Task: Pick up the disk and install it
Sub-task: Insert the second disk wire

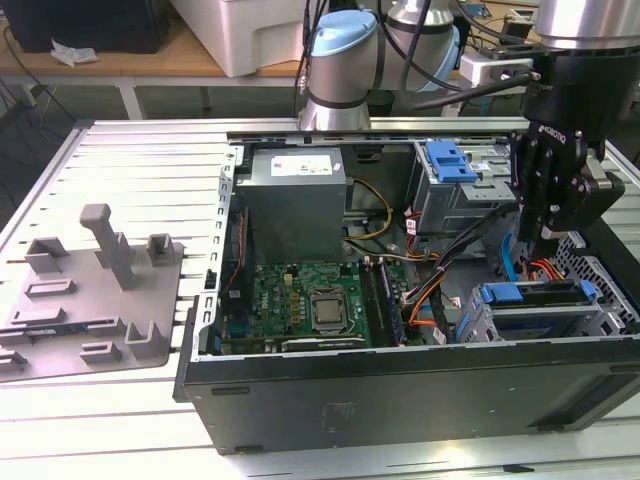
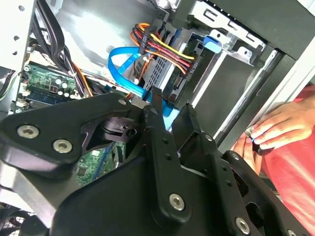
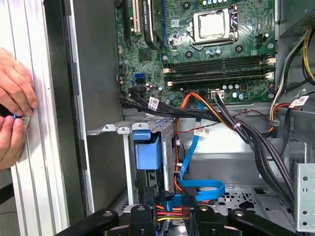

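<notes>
An open computer case (image 1: 400,400) is laid on a slatted table (image 1: 140,160), with a moulded fixture plate (image 1: 90,300) placed beside it toward the exterior view's left. Inside the case, the motherboard (image 1: 300,300) is seated near the middle, the power-supply box (image 1: 295,200) behind it, and the drive cage (image 1: 540,310) at the exterior view's right. The gripper (image 1: 545,235) is positioned above that cage, and a person's hands (image 3: 12,113) are seen at the case's outer edge in the first wrist view.

Even, bright overhead light in the exterior view; the ribbed counter (image 1: 120,150) is pale and slightly washed. The case (image 1: 400,390) front wall sits in shade. In the second wrist view, the dark claw (image 2: 170,110) looms large, fairly sharp.
</notes>
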`<state>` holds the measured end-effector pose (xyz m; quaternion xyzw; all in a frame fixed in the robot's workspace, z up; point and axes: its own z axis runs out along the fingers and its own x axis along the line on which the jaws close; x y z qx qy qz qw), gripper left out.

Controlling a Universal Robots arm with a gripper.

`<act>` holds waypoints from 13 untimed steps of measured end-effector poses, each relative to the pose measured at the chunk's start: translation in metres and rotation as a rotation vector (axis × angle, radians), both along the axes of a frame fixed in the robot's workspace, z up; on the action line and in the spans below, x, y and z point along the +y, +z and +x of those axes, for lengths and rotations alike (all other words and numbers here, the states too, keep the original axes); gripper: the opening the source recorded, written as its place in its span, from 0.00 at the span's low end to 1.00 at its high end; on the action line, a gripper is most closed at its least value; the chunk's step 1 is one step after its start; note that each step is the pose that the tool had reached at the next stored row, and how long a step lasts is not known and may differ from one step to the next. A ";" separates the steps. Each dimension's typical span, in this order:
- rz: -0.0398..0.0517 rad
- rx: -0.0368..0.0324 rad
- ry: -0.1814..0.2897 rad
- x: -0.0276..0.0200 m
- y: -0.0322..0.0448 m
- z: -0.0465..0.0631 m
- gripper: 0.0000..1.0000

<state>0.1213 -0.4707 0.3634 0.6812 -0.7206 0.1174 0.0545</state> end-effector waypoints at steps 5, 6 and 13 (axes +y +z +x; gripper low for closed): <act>0.0042 0.0000 -0.001 -0.0041 0.0000 0.000 0.16; 0.0044 0.0000 -0.001 -0.0046 0.0000 0.000 0.16; 0.0057 0.0000 -0.002 -0.0061 0.0000 0.000 0.16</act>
